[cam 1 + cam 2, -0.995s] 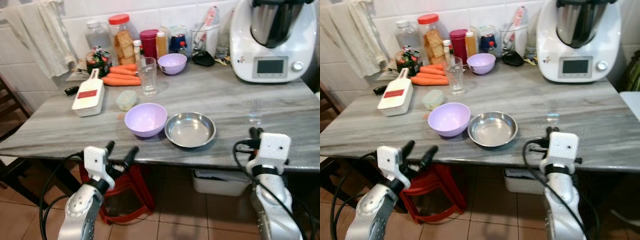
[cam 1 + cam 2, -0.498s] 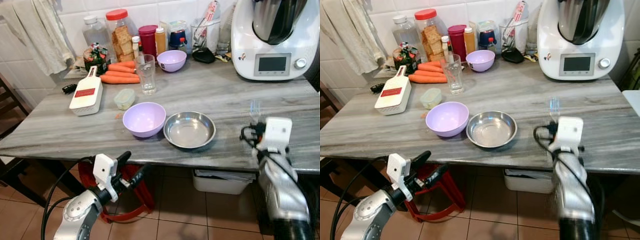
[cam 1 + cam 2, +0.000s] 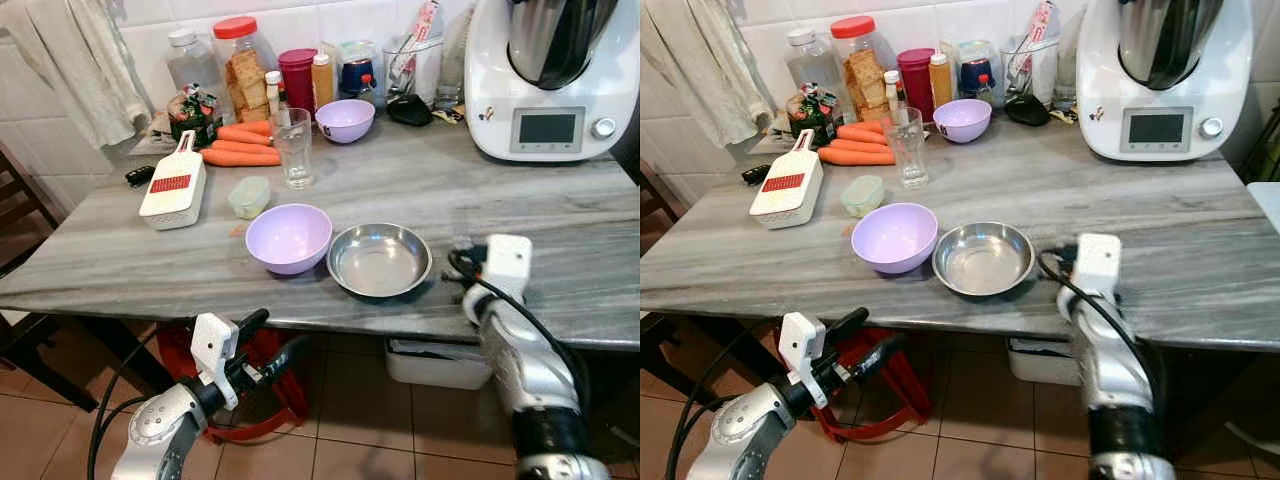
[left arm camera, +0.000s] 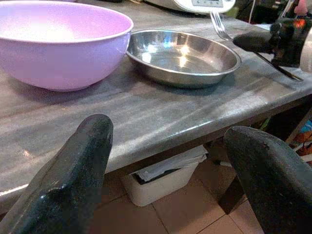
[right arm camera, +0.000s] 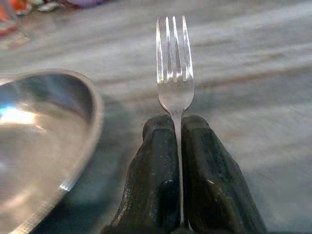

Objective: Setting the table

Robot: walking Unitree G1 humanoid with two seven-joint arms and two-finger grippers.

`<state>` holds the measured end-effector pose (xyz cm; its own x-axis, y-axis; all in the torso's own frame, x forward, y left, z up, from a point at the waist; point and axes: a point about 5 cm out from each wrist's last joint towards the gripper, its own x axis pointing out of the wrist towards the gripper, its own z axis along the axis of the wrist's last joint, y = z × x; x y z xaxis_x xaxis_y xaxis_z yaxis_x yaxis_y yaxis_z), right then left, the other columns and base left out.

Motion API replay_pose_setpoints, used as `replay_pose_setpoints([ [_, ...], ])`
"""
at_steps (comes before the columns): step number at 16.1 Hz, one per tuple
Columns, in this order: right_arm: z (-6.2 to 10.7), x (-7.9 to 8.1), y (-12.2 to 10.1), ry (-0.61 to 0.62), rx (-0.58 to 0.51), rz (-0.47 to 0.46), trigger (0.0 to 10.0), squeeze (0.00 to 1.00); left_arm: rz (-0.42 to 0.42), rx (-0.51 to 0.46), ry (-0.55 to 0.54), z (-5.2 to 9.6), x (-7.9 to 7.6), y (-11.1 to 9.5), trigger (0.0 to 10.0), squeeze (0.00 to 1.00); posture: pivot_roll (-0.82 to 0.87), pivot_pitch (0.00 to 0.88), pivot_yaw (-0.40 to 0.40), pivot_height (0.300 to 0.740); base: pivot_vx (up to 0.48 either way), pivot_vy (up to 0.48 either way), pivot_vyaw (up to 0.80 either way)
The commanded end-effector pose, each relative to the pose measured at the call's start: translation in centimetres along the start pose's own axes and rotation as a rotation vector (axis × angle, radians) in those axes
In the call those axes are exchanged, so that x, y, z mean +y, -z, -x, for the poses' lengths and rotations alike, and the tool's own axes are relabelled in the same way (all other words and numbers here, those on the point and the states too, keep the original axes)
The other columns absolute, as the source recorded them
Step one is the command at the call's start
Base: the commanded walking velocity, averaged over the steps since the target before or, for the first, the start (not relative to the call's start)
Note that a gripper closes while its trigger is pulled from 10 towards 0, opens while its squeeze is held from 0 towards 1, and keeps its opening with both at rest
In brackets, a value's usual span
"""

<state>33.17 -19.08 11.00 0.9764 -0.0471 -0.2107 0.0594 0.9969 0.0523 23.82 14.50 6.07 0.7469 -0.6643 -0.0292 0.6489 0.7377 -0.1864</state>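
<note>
Materials and finishes on the grey table

The table top (image 3: 560, 215) looks like smooth grey stone with veins and a soft shine. The round dish (image 3: 380, 260) is polished metal, glossy, with bright reflections; at its 9 o'clock the lilac bowl (image 3: 290, 238) is smooth plastic with a mild gloss. The fork (image 5: 174, 73) is shiny metal, pinched between the matt black fingers (image 5: 204, 190) of the right gripper (image 5: 178, 175). The left gripper (image 4: 170, 161) has the same dull black, slightly rough pads. The drinking glass (image 3: 294, 148) at 11 o'clock is clear. The towel (image 3: 75, 60) is soft pale cloth.
</note>
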Motion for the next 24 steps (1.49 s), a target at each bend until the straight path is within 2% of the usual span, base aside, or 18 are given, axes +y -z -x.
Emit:
replay_pose_setpoints([
  [1,-0.4,1.0,0.0,-0.031,0.010,-0.018,10.0,0.00,-0.013,0.007,0.002,0.1,0.2,0.1,10.0,0.00,-0.08,0.000,0.119,0.740,0.000,0.000,0.00],
  [8,-1.1,1.8,0.7,-0.046,0.049,-0.036,10.0,0.00,-0.013,0.000,0.013,-0.4,0.0,0.4,10.0,0.00,-0.08,0.000,0.119,0.740,0.000,0.000,0.00],
  [12,-1.2,1.2,1.1,-0.028,0.055,-0.034,10.0,0.00,-0.013,-0.002,0.015,-0.4,-0.2,0.3,10.0,0.00,-0.07,0.000,0.120,0.740,0.000,0.000,0.00],
  [13,-1.3,1.0,1.1,-0.023,0.054,-0.033,10.0,1.00,-0.006,-0.001,0.026,-0.5,-0.3,0.4,10.0,0.00,-0.07,0.000,0.120,0.740,0.000,0.000,0.00],
  [15,-1.4,0.8,1.1,-0.013,0.050,-0.031,10.0,1.00,0.016,0.004,0.068,-0.5,-0.6,0.5,10.0,0.00,-0.07,0.000,0.121,0.740,0.000,0.000,0.00],
  [24,-1.6,0.9,0.2,-0.010,0.001,-0.053,10.0,1.00,0.014,0.008,0.093,-0.5,-0.5,0.5,10.0,0.00,-0.08,0.000,0.126,0.740,0.000,0.000,0.00],
])
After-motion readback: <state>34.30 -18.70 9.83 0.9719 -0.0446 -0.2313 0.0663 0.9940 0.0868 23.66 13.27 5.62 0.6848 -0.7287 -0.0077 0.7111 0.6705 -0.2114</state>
